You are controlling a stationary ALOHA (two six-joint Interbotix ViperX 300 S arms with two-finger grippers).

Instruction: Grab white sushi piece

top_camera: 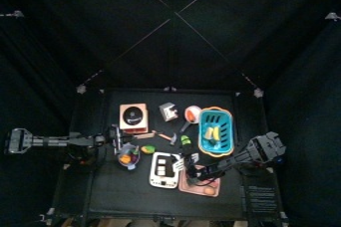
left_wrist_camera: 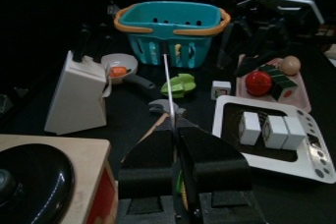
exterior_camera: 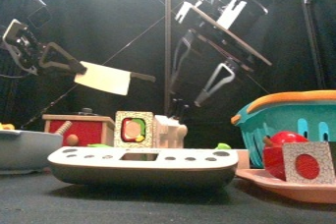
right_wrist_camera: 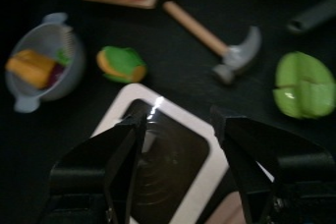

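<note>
2 black arms; each hand has 2 glossy black jaws.

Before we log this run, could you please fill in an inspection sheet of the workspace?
Surface: black table, crowded.
Job's things: white sushi piece in white tray, untouched.
Clutter: teal basket, toy hammer, white knife block, grey bowl.
Claws: left claw shut on a thin white blade; right claw open above a dark board.
Cables: dark ones along the right arm.
Surroundings: black curtains.
</note>
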